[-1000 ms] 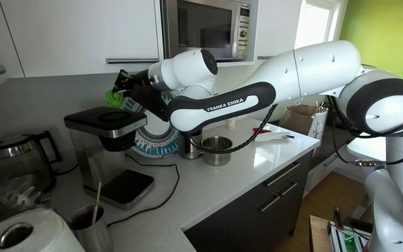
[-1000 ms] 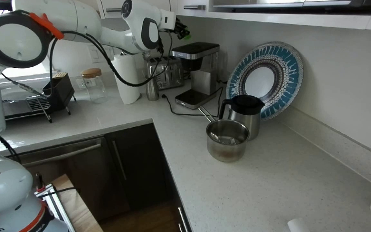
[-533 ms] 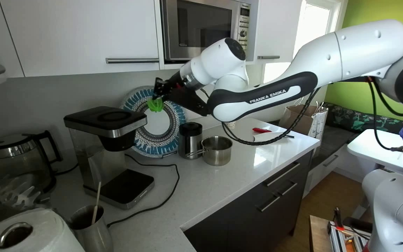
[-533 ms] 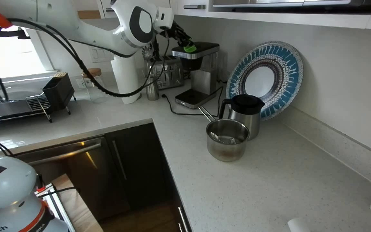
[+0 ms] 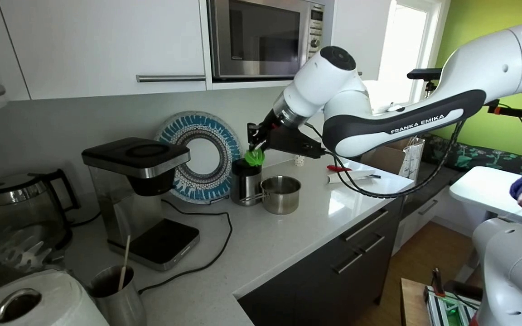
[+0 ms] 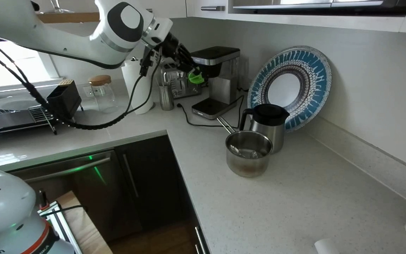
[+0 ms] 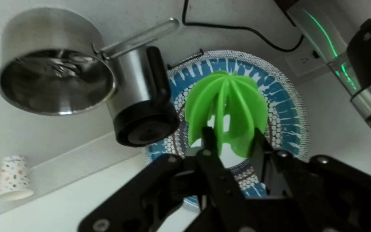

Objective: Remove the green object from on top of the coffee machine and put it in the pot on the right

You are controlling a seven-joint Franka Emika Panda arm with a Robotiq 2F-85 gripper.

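Our claw [image 7: 233,132] was clamped on the green thing [image 7: 237,103], a finned lump that hung in the air, touching nothing else that we could make out. It was off the machine [image 6: 220,88], which stood by the back corner of the counter [image 6: 330,183]. Along the back edge from there, the plate [image 6: 289,88] leaned on the wall [image 6: 375,88]. The jug [image 6: 275,132] stood near the plate, and on its front-edge side was the pot [image 6: 247,164], upright, its handle pointing toward the machine; whether pot and jug touched we could not tell.

We judged the removal done and the carry in hand: the wrist view showed the pot well to one side of the green thing, so the load was not yet over the mouth. The next move called, we thought, for travel away from the back corner, high enough to pass the jug and the pot's rim, then centring above the mouth and lowering before the claw let go.
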